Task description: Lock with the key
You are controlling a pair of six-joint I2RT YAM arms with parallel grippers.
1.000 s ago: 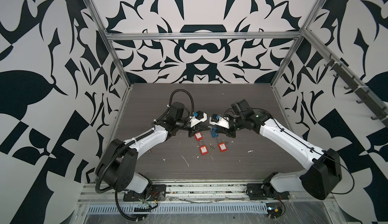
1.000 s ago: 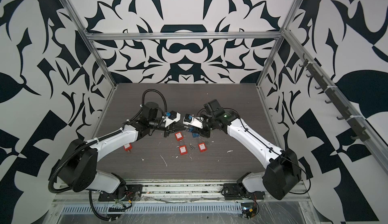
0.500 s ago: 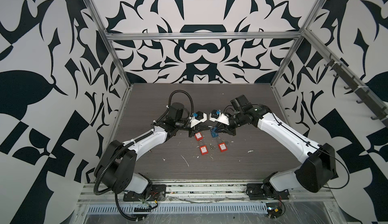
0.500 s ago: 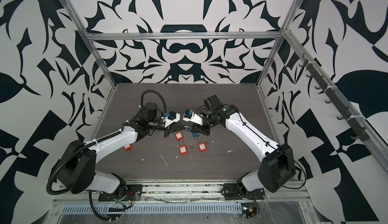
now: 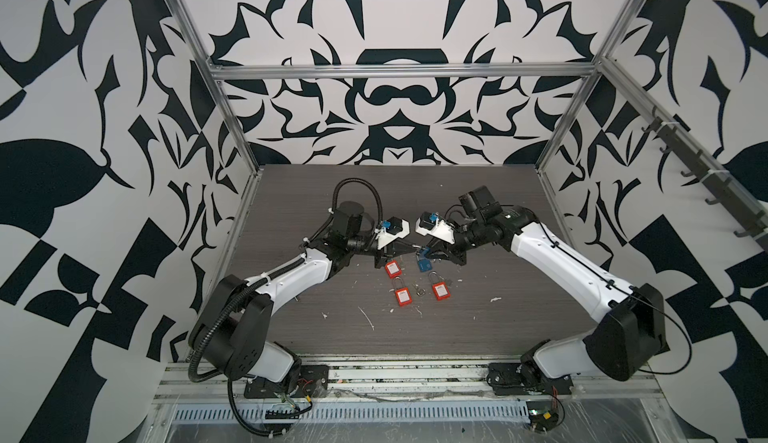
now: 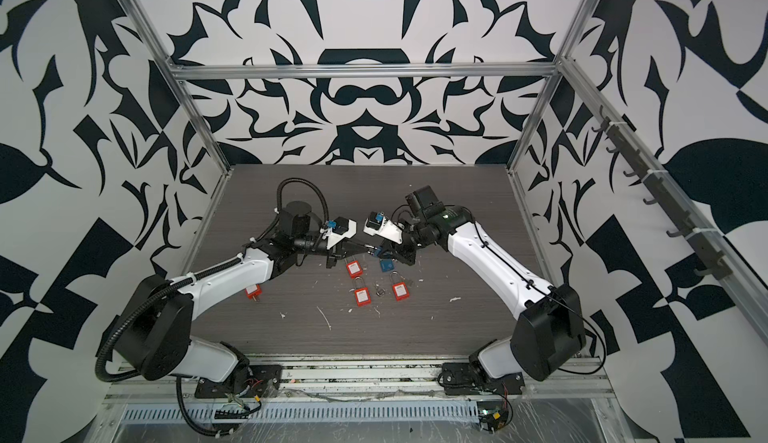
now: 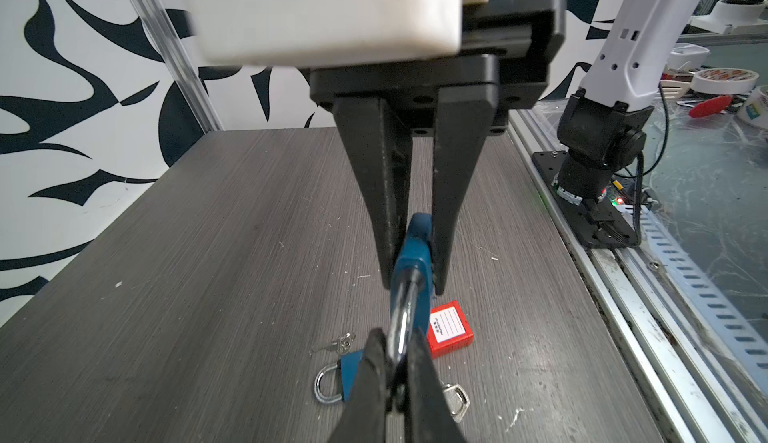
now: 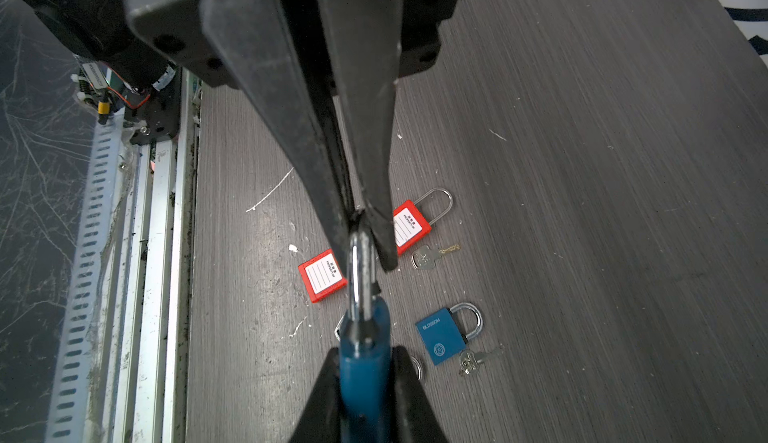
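A blue padlock (image 7: 415, 250) hangs in the air between both grippers over the middle of the table. My left gripper (image 7: 395, 353) is shut on its silver shackle (image 8: 359, 254). My right gripper (image 8: 365, 351) is shut on the blue body (image 8: 365, 362). In both top views the two grippers meet tip to tip, left gripper (image 5: 412, 246) against right gripper (image 5: 429, 252). A small key (image 8: 478, 358) lies on the table beside a second blue padlock (image 8: 442, 337). Another key (image 8: 428, 256) lies by a red padlock (image 8: 409, 225). No key shows in the held lock.
Three red padlocks (image 5: 392, 268) (image 5: 402, 295) (image 5: 439, 289) lie just in front of the grippers, and a further red padlock (image 6: 252, 291) lies under the left arm. The second blue padlock (image 5: 424, 264) sits below the right gripper. White scraps dot the dark table (image 5: 457, 328).
The right wrist has shifted a little up and toward the back with the padlock body. The left arm has hardly moved. Both grips stay the same.
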